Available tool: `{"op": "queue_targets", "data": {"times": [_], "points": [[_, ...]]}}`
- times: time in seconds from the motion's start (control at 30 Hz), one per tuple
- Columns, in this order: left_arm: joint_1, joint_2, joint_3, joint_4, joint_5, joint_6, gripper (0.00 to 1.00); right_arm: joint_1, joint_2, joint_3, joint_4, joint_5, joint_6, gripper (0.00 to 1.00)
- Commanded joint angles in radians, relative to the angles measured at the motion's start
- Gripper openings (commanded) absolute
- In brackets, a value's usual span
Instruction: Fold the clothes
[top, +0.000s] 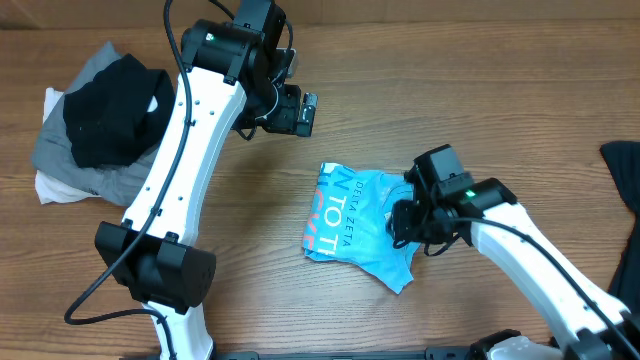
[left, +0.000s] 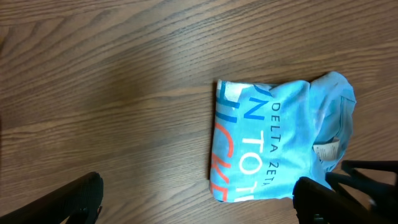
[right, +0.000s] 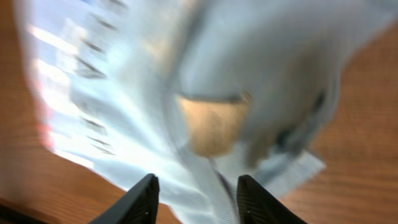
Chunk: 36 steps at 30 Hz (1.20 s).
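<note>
The blue T-shirt (top: 350, 225) is lying in the middle of the tabletop (top: 450, 80), folded into a compact packet with its lettering facing up. One loose corner is trailing toward the near right, so the fold probably needs tidying there. The right hand (top: 405, 228) is sitting over the packet's right edge, most likely because that is the flap it is laying down. In the wrist view its fingers (right: 138, 200) are standing apart over the cloth. That view is blurred, so it is hard to say whether any fabric is caught, but none seems pinched. The right arm is reaching in from the near right, with its forearm slanting toward the centre and its wrist bent down onto the shirt.

The left hand (top: 303, 112) is hanging on the far side, well apart from the shirt, with its fingers spread wide and gripping nothing. It seems parked there to leave the fold free. The left arm is rising from its near-left base, stretching away, then bending at the wrist back toward the shirt. A pile of black, grey and white garments (top: 100, 125) is resting at the far left, out of the working area.
</note>
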Motion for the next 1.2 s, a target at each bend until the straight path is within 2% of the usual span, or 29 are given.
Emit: {"op": "queue_targets", "data": {"times": [0.0, 0.07, 0.13, 0.23, 0.33, 0.4, 0.47, 0.5, 0.53, 0.57, 0.6, 0.7, 0.73, 0.83, 0.9, 0.93, 1.0, 1.1, 1.17], "points": [[0.002, -0.006, 0.009, 0.005, -0.006, 0.016, 1.0, -0.004, -0.039, 0.012, 0.05, -0.022, 0.055, 0.45], [0.002, -0.006, 0.009, 0.008, -0.006, 0.016, 1.0, -0.004, -0.032, 0.01, 0.089, -0.025, 0.071, 0.44], [0.002, -0.006, 0.009, 0.007, -0.006, 0.016, 1.0, -0.004, -0.016, 0.01, 0.129, -0.024, 0.09, 0.39], [0.002, -0.006, 0.009, 0.007, -0.006, 0.016, 1.0, -0.004, 0.033, 0.01, 0.192, -0.025, 0.124, 0.26], [0.002, -0.006, 0.009, 0.003, -0.006, 0.016, 1.0, -0.004, 0.098, 0.01, 0.212, -0.025, 0.149, 0.2], [0.002, -0.006, 0.009, -0.002, -0.006, 0.016, 1.0, -0.004, 0.142, 0.01, 0.207, -0.026, 0.172, 0.12], [0.002, -0.006, 0.009, -0.006, -0.006, 0.016, 1.0, -0.004, 0.174, 0.01, 0.202, -0.045, 0.177, 0.1], [0.002, -0.006, 0.009, -0.007, -0.006, 0.016, 1.0, -0.004, 0.183, 0.01, 0.201, -0.053, 0.177, 0.16], [0.002, -0.006, 0.009, -0.007, -0.006, 0.016, 1.0, -0.004, 0.184, 0.01, 0.2, -0.056, 0.177, 0.31], [0.002, -0.006, 0.009, -0.007, -0.006, 0.016, 1.0, -0.004, 0.184, 0.01, 0.202, -0.055, 0.177, 0.5], [0.002, -0.006, 0.009, -0.007, -0.006, 0.016, 1.0, -0.004, 0.184, 0.01, 0.206, -0.056, 0.176, 0.62], [0.002, -0.006, 0.009, -0.007, -0.006, 0.016, 1.0, -0.004, 0.184, 0.01, 0.254, -0.091, 0.158, 0.66], [0.002, -0.006, 0.009, -0.007, -0.006, 0.016, 1.0, -0.004, 0.184, 0.01, 0.29, -0.123, 0.137, 0.63], [0.002, -0.006, 0.009, -0.008, -0.006, 0.016, 1.0, -0.004, 0.184, 0.01, 0.365, -0.177, 0.116, 0.37], [0.002, -0.006, 0.009, -0.012, -0.004, 0.016, 1.0, -0.004, 0.184, 0.01, 0.376, -0.18, 0.117, 0.33], [0.002, -0.006, 0.009, -0.016, -0.003, 0.016, 1.0, -0.004, 0.184, 0.01, 0.375, -0.179, 0.116, 0.23], [0.002, -0.006, 0.009, -0.023, -0.005, 0.016, 1.0, -0.004, 0.184, 0.01, 0.373, -0.177, 0.116, 0.1], [0.002, -0.006, 0.009, -0.023, -0.006, 0.016, 1.0, -0.004, 0.184, 0.011, 0.358, -0.156, 0.111, 0.09], [0.002, -0.006, 0.009, -0.023, -0.006, 0.016, 1.0, -0.004, 0.184, 0.011, 0.33, -0.156, 0.112, 0.25]]}}
